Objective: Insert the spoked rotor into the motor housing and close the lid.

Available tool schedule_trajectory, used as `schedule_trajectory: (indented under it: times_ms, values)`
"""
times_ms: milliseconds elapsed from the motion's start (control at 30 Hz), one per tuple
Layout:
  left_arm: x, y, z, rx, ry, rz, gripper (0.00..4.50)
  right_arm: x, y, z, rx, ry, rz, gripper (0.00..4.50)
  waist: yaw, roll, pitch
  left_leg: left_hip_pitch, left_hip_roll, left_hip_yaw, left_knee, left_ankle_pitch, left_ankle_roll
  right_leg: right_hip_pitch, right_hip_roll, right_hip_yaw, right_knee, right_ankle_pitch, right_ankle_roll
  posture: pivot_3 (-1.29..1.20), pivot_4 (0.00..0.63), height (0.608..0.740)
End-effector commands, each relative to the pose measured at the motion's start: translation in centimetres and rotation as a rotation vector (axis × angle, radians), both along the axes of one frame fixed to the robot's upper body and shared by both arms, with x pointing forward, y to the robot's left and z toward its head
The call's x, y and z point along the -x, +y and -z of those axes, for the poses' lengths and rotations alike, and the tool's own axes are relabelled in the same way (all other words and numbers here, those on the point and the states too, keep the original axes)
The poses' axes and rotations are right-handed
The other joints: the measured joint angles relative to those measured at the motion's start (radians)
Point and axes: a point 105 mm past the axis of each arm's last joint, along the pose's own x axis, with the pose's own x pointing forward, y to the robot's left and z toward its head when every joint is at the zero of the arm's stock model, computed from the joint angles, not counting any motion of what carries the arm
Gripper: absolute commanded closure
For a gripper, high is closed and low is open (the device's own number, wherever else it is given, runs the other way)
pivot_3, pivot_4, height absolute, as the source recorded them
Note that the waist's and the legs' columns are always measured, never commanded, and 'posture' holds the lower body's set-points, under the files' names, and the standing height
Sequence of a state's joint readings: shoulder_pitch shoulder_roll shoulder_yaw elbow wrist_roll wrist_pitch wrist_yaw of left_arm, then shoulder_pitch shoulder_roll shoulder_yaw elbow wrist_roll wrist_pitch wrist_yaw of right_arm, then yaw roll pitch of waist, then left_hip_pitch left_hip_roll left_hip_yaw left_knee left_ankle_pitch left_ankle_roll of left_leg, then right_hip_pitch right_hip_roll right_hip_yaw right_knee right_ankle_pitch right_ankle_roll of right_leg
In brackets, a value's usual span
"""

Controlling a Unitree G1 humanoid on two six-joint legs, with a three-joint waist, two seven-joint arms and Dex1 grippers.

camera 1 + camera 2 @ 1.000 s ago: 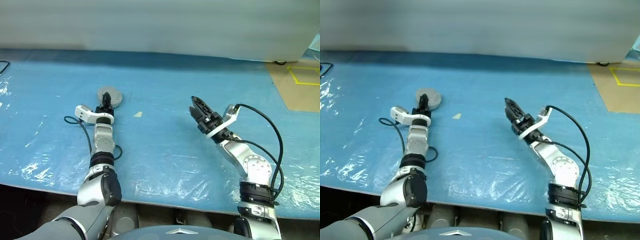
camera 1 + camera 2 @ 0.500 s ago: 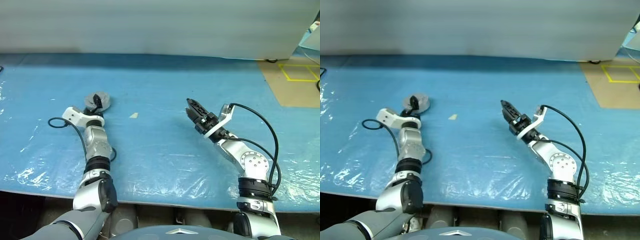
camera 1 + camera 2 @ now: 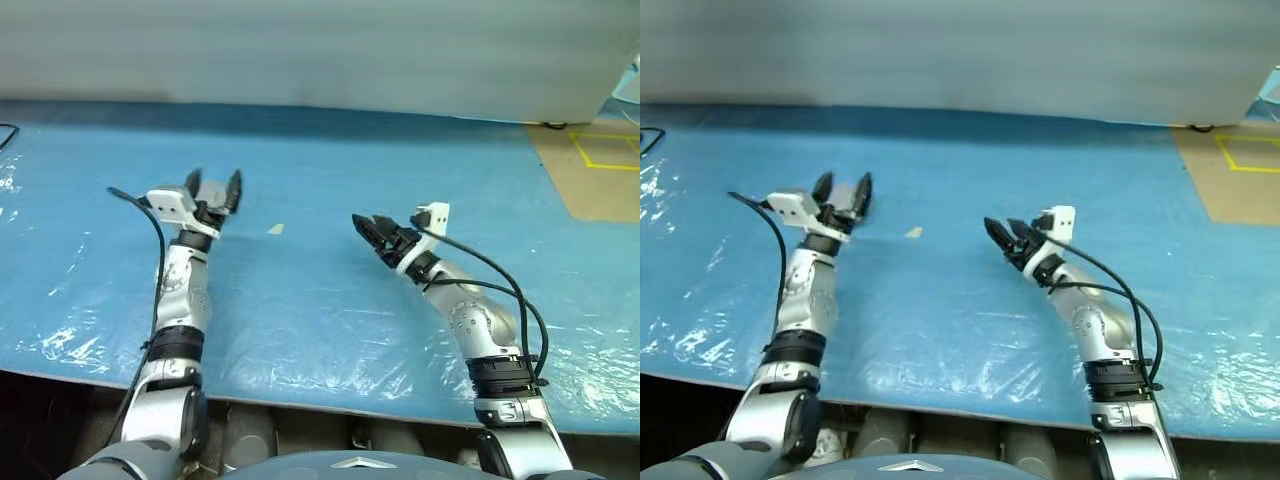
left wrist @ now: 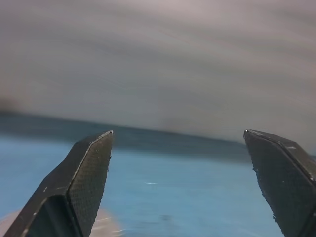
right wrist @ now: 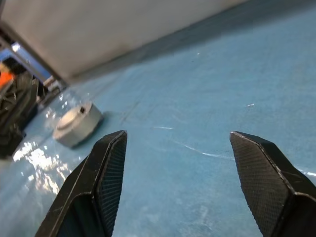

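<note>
Motor housing [image 5: 77,124]: on blue table cover [image 3: 330,300], lid apparently seated, just beyond left gripper [image 3: 213,188]. Left gripper wide open, empty. Right gripper [image 3: 375,228] open, empty. Advice: withdraw upward without nudging assembly.

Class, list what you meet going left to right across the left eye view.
Black-fingered left gripper → small tan scrap on the blue sheet → black-fingered right gripper → yellow tape outline on the brown patch of the table top.

Silver-grey lid [image 5: 76,123]; blue glossy table cover [image 3: 330,300]; black cross-hatched end effector fingers [image 5: 106,173].
</note>
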State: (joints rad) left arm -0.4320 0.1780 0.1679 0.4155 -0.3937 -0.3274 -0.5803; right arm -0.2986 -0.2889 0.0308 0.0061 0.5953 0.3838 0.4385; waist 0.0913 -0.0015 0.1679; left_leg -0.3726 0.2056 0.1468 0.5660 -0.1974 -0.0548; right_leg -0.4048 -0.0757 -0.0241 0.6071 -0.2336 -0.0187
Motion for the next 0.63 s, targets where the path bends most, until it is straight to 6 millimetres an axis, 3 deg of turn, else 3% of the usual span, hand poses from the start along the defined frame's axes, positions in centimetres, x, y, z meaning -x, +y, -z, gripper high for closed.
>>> schedule_trajectory:
  times_ms: [33, 133, 300, 633]
  values:
    - [2.5, -2.5, 1.0, -0.140, 0.020, 0.270, 0.03, 1.2, 0.8, -0.5, 0.149, -0.148, -0.095, 1.03, -0.006, 0.000, 0.000, 0.000, 0.000, 0.000, -0.001, 0.000, 0.000, 0.000, 0.000, 0.000, 0.000, 0.000, 0.000, 0.00, 0.150, 0.740]
    - [3.9, -3.4, 2.6, -0.234, 0.070, 0.406, 0.03, 2.2, 0.7, -0.1, 0.213, -0.187, -0.153, 1.03, -0.015, 0.000, 0.000, 0.001, 0.000, 0.001, -0.001, 0.000, 0.000, 0.000, 0.001, 0.000, 0.000, 0.000, -0.001, 0.00, 0.150, 0.740]
    - [5.1, -3.8, 3.2, -0.299, 0.082, 0.506, 0.00, 3.7, 0.5, 0.5, 0.327, -0.282, -0.220, 0.02, -0.018, 0.000, 0.000, 0.001, 0.000, 0.001, 0.001, 0.000, 0.001, 0.000, 0.000, 0.001, 0.000, 0.000, -0.001, 0.00, 0.150, 0.740]
    - [6.5, -5.0, 3.8, -0.363, 0.093, 0.588, 0.00, 4.2, 0.4, 0.6, 0.339, -0.309, -0.224, 0.02, -0.024, 0.000, 0.000, 0.003, 0.001, 0.003, 0.002, 0.000, 0.001, 0.000, 0.000, 0.003, 0.001, -0.002, -0.006, 0.00, 0.150, 0.740]
